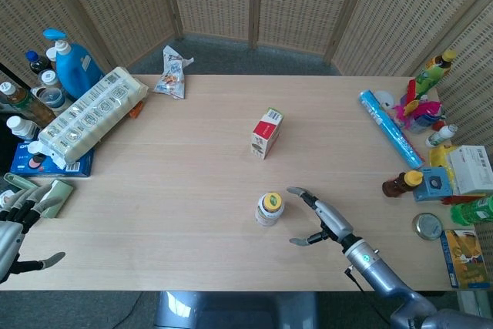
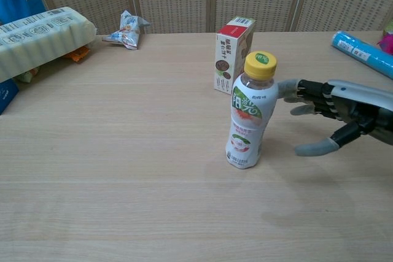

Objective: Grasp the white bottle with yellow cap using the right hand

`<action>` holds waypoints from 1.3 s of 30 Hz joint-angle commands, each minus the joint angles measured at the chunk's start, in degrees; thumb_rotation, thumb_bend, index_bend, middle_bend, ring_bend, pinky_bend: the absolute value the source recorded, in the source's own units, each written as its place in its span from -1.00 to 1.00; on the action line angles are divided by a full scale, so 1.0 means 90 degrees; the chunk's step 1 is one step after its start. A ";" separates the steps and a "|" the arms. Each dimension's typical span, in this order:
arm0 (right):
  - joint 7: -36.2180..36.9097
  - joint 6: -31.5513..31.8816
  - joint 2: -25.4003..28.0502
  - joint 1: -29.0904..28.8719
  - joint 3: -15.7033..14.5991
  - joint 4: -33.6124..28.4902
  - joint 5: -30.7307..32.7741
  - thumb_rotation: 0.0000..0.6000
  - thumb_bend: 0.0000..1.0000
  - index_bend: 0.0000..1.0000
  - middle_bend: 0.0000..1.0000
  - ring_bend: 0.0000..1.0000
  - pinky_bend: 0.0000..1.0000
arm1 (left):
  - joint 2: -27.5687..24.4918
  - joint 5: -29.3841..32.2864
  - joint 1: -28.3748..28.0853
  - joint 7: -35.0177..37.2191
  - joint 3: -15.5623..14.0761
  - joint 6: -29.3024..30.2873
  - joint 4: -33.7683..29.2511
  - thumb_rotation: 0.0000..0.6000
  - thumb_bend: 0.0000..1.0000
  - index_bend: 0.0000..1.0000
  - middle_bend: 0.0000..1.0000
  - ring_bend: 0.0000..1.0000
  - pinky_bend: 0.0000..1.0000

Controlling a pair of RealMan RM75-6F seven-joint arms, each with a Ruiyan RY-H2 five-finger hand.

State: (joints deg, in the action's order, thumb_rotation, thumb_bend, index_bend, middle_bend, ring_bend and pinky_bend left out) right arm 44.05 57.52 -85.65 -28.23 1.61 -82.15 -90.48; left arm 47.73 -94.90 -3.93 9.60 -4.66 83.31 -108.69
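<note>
The white bottle with a yellow cap (image 1: 269, 209) (image 2: 250, 115) stands upright near the table's front middle. My right hand (image 1: 319, 221) (image 2: 334, 115) is just to the bottle's right, fingers spread and thumb apart, holding nothing. A small gap separates its fingertips (image 2: 284, 89) from the bottle. My left hand (image 1: 17, 227) hangs off the table's front left corner, fingers apart and empty; the chest view does not show it.
A red and white box (image 1: 266, 132) (image 2: 233, 53) stands behind the bottle. A long plastic-wrapped pack (image 1: 91, 115) and bottles crowd the left edge. A blue roll (image 1: 390, 127), a brown bottle (image 1: 400, 183) and boxes sit at the right. A snack bag (image 1: 172, 72) lies at the back.
</note>
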 commanded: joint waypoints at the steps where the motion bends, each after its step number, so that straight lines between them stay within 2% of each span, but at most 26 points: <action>1: -0.0028 -0.0110 -0.0183 -0.0108 0.0085 0.0071 0.0149 1.00 -1.00 -1.00 -1.00 -1.00 -1.00 | 0.0009 0.0031 -0.0019 -0.0002 0.0012 -0.0033 0.0005 1.00 -1.00 -0.62 -1.00 -1.00 -1.00; 10: -0.0131 -0.0382 -0.0675 -0.0370 0.0344 0.0283 0.0579 1.00 -1.00 -1.00 -1.00 -1.00 -1.00 | -0.0004 0.0098 -0.0037 0.0076 0.0041 -0.0055 0.0037 1.00 -1.00 -0.62 -1.00 -1.00 -1.00; 18: -0.0338 -0.0455 -0.0946 -0.0491 0.0546 0.0100 0.0895 1.00 -1.00 -1.00 -1.00 -1.00 -1.00 | 0.0012 0.0167 -0.0055 0.0069 0.0065 -0.0098 0.0057 1.00 -1.00 -0.62 -1.00 -1.00 -1.00; 24: -0.0545 -0.0424 -0.1209 -0.0516 0.0647 -0.0027 0.1105 1.00 -1.00 -0.99 -0.72 -1.00 -1.00 | 0.0007 0.0176 -0.0048 0.0094 0.0071 -0.0084 0.0060 1.00 -1.00 -0.62 -1.00 -1.00 -1.00; 25: -0.0609 -0.0389 -0.1265 -0.0504 0.0656 -0.0011 0.1135 1.00 -1.00 -0.94 -0.62 -0.97 -0.95 | 0.0003 0.0176 -0.0044 0.0107 0.0073 -0.0074 0.0062 1.00 -1.00 -0.62 -1.00 -1.00 -1.00; 26: -0.0690 -0.0342 -0.1329 -0.0489 0.0671 0.0021 0.1172 1.00 -1.00 -0.85 -0.46 -0.90 -0.81 | -0.0002 0.0174 -0.0040 0.0123 0.0074 -0.0063 0.0065 1.00 -1.00 -0.62 -1.00 -1.00 -1.00; 27: -0.0804 -0.0290 -0.1410 -0.0472 0.0686 0.0071 0.1219 1.00 -1.00 -0.71 -0.27 -0.77 -0.56 | -0.0010 0.0171 -0.0034 0.0145 0.0075 -0.0048 0.0069 1.00 -1.00 -0.62 -1.00 -1.00 -1.00; 30: -0.0993 -0.0254 -0.1546 -0.0443 0.0727 0.0160 0.1366 1.00 -1.00 -0.40 0.13 -0.44 0.02 | -0.0030 0.0155 -0.0018 0.0195 0.0078 -0.0006 0.0083 1.00 -1.00 -0.62 -1.00 -1.00 -1.00; 32: -0.1063 -0.0232 -0.1594 -0.0422 0.0758 0.0208 0.1441 1.00 -0.99 -0.21 0.32 -0.26 0.25 | -0.0036 0.0149 -0.0013 0.0221 0.0080 0.0010 0.0090 1.00 -1.00 -0.62 -1.00 -1.00 -1.00; 35: -0.1173 -0.0132 -0.1667 -0.0367 0.0802 0.0287 0.1518 1.00 -0.88 0.00 0.52 -0.07 0.43 | -0.0041 0.0141 -0.0008 0.0246 0.0080 0.0023 0.0100 1.00 -1.00 -0.62 -1.00 -1.00 -1.00; 39: -0.1246 -0.0049 -0.1623 -0.0302 0.0835 0.0254 0.1555 1.00 -0.82 0.05 0.57 -0.02 0.48 | -0.0038 0.0124 -0.0007 0.0247 0.0079 0.0026 0.0101 1.00 -1.00 -0.62 -1.00 -1.00 -1.00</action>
State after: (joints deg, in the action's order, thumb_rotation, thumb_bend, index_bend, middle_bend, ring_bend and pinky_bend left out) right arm 32.99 56.89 -100.45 -31.13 9.02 -79.61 -76.52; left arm 47.39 -93.78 -3.99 11.82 -3.95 83.54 -107.77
